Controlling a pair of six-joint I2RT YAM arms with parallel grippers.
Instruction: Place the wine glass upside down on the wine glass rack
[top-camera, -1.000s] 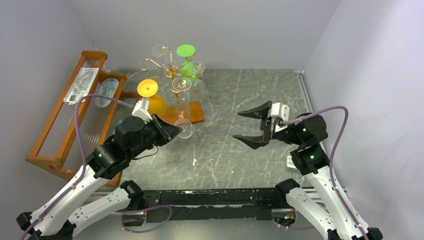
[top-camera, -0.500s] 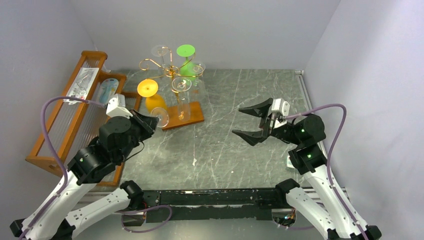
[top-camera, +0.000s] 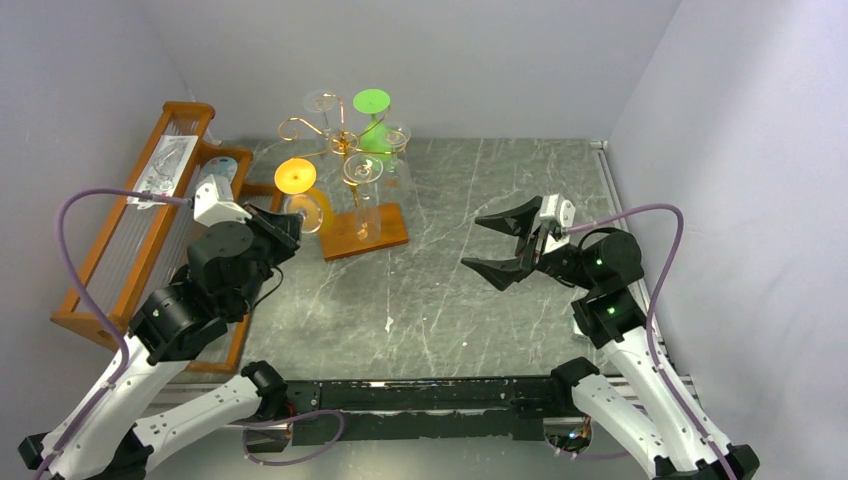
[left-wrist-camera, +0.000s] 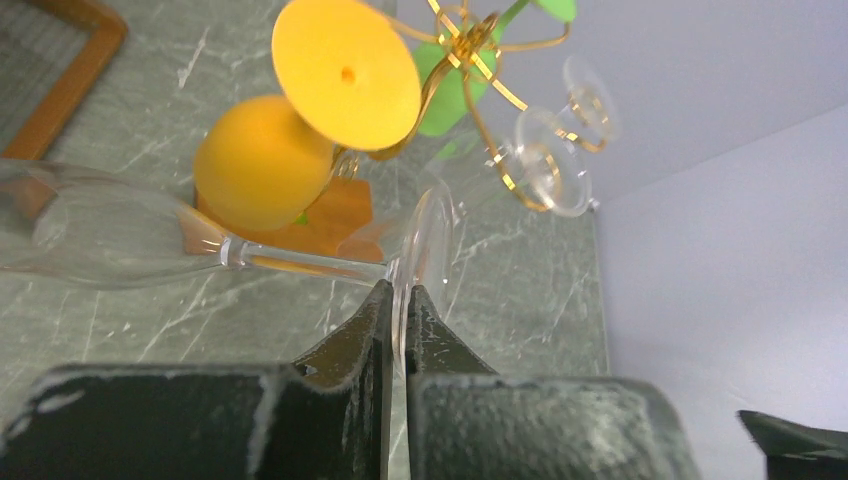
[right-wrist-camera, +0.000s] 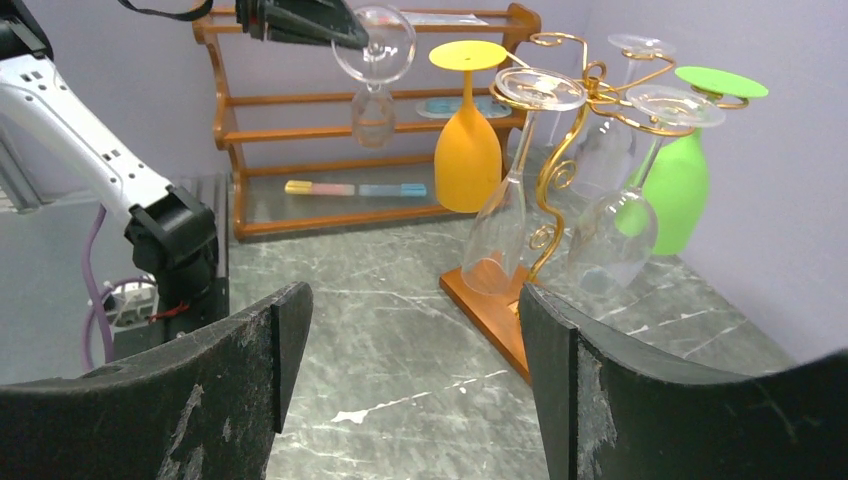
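My left gripper (top-camera: 288, 226) is shut on the round foot of a clear wine glass (left-wrist-camera: 110, 235), just left of the wine glass rack (top-camera: 338, 140). In the right wrist view the wine glass (right-wrist-camera: 373, 110) hangs bowl-down from the left gripper (right-wrist-camera: 345, 32), in the air beside the orange glass. The rack is gold wire with scroll arms on a small wooden base (top-camera: 385, 232). It carries an orange glass (top-camera: 296, 178), a green glass (top-camera: 372, 108) and clear ones, all upside down. My right gripper (top-camera: 497, 246) stands open and empty over the table to the right of the rack.
A large brown wooden shelf (top-camera: 100, 290) with packets on it runs along the left wall, close behind my left arm. The grey walls close in the back and right. A small card (top-camera: 580, 322) lies at the table's right edge.
My left arm has pulled back to the left with the wine glass, from in front of the rack's base to beside the orange glass. The right gripper has dipped slightly, still open.
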